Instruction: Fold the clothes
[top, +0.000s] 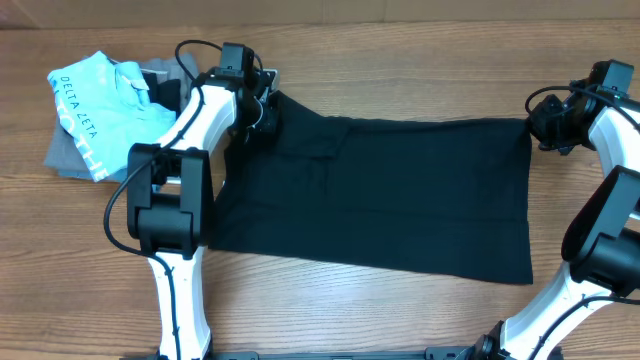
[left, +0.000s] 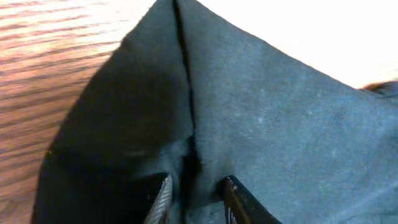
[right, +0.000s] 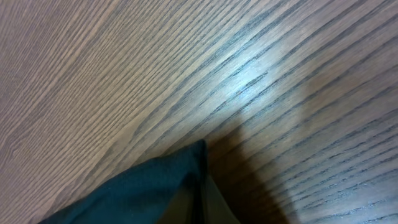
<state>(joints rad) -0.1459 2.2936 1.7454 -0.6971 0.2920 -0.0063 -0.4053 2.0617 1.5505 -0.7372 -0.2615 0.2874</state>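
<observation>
Along the far edge, left gripper (left: 194, 198) closing on black garment (top: 400, 190) corner; right gripper (top: 546, 122) at opposite corner, grip unclear

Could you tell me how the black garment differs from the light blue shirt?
The black garment is plain; the light blue shirt carries white lettering. The black garment lies spread wide, while the blue shirt sits compact atop grey clothes. The left claw is closing on the black garment; no claw holds the blue shirt. Both are soft cloth.
</observation>
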